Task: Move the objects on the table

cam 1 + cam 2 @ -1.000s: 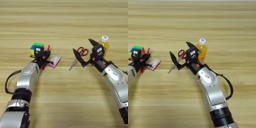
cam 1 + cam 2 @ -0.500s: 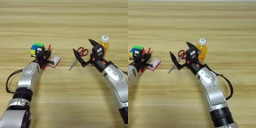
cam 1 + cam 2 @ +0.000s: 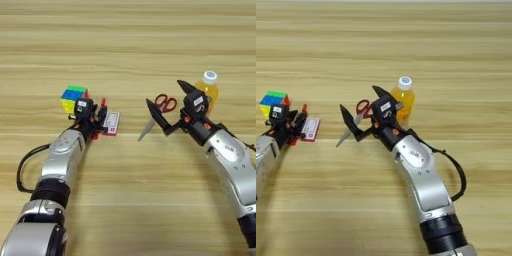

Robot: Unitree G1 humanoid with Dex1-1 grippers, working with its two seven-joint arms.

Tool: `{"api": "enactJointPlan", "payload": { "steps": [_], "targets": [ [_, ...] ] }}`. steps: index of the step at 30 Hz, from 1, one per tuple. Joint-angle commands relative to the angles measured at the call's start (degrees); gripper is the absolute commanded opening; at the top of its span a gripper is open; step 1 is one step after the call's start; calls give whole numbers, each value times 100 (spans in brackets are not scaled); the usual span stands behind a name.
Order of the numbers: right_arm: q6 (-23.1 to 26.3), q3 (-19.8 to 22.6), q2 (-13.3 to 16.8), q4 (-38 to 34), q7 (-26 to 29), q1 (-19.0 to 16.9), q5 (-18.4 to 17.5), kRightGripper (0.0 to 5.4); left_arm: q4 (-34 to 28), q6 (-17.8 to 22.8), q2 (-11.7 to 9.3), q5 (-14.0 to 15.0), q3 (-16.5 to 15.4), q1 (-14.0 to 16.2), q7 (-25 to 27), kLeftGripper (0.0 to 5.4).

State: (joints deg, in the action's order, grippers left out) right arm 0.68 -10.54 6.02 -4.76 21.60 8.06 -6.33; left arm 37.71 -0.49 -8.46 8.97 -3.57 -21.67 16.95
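- Change from the earlier frames: the left arm and red pen have shifted right and the card has turned; the right arm and the other items hold the same positions as half a second and one second ago.
- Right gripper (image 3: 169, 107): fingers spread wide. One black finger points up beside the orange drink bottle (image 3: 208, 87), the other reaches left over the blades of the red-handled scissors (image 3: 159, 110). It grasps nothing.
- Scissors: flat on the table (image 3: 128, 45), red handles toward the bottle, blade tip pointing down-left. They lie between the two spread fingers; contact cannot be confirmed.
- Bottle: upright, white cap on top, just behind the right gripper's wrist.
- Left gripper (image 3: 97, 120): at the cluster on the left side of the table, its fingers lying along the red pen (image 3: 101, 111). Whether they are clenched on the pen cannot be told.
- Puzzle cube (image 3: 73, 97): just up-left of the left gripper, apparently touching its housing.
- Red-white card (image 3: 112, 123): flat, just beside the left gripper on its right.
- Open room: bare wood spans the whole far half of the table, the gap between card and scissors tip, and the near area between the two forearms.
- Edges: the table's far edge is visible along the top of the right eye view.
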Motion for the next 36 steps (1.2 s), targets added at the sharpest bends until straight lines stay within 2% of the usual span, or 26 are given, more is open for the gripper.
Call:
{"api": "enactJointPlan", "payload": {
  "steps": [1,16,30,36],
  "targets": [
    [-1,37,-2,8,-8,75,5,540,218,151,32,-139,58,197,-42,203],
    [-20,46,-6,42,-18,78,8,540,-7,-16,74,-100,36,248,-39,336],
    [-42,79,4,12,-27,59,-3,540,-637,-453,218,11,91,455,240,435],
    [-25,108,13,-217,-22,10,-25,540,-836,-550,276,31,69,526,273,504]
  ]
}}
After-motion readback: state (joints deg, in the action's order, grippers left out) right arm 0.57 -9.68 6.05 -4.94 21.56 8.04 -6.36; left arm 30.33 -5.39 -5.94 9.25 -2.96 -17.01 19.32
